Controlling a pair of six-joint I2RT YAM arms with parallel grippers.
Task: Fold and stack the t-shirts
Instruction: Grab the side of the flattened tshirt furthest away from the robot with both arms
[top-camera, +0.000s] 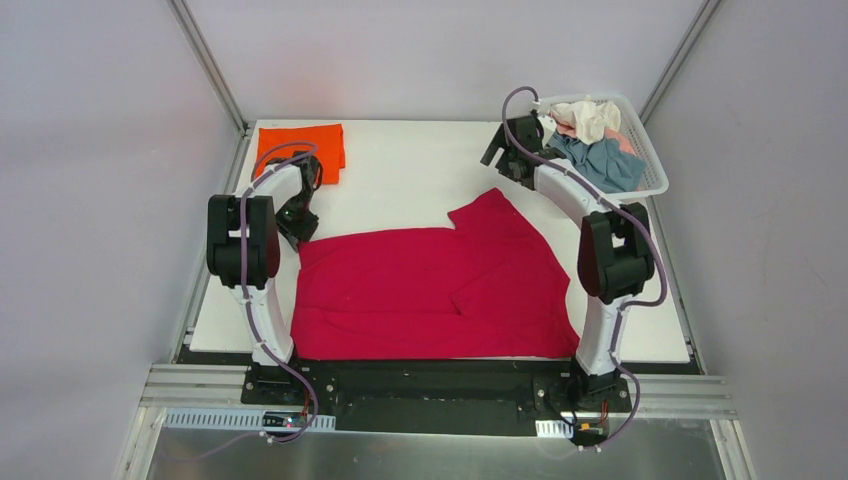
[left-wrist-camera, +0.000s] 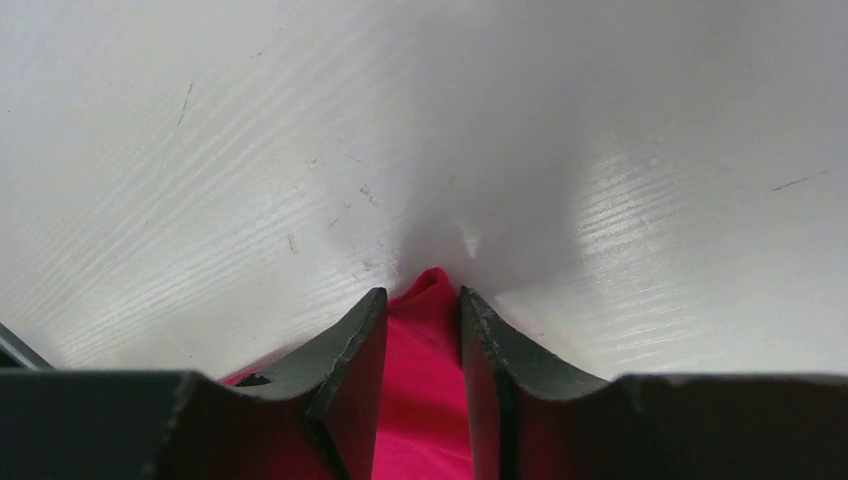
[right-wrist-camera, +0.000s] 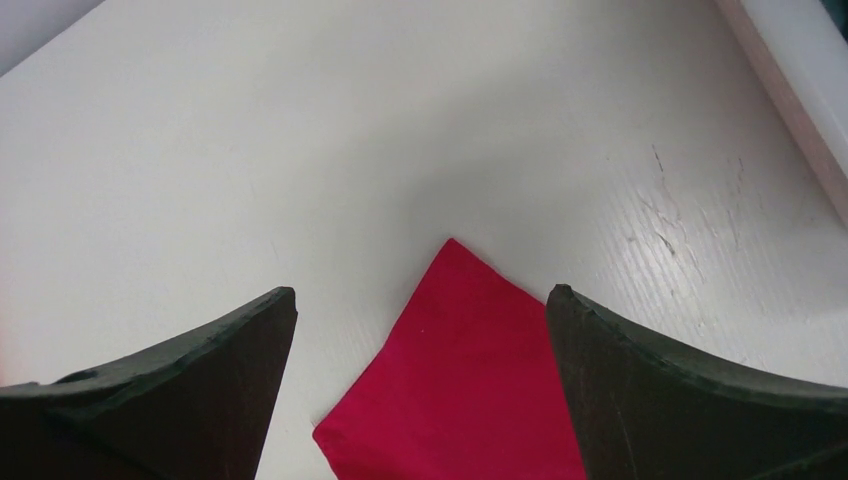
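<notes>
The crimson red t-shirt (top-camera: 430, 285) lies spread on the white table, with one sleeve pointing to the far right. My left gripper (top-camera: 300, 225) is at the shirt's far left corner. In the left wrist view it (left-wrist-camera: 423, 292) is shut on a pinch of red cloth (left-wrist-camera: 425, 400). My right gripper (top-camera: 497, 155) is open and hovers past the sleeve tip. In the right wrist view the red sleeve corner (right-wrist-camera: 470, 390) lies between its spread jaws (right-wrist-camera: 422, 290), untouched. The bright orange t-shirt (top-camera: 300, 150) lies folded at the far left.
A white slatted basket (top-camera: 652, 170) stands at the far right corner. It holds a grey-blue shirt (top-camera: 610, 162), a cream one (top-camera: 597, 118) and a pale pink one (top-camera: 566, 128). Grey walls close in the table's sides and back.
</notes>
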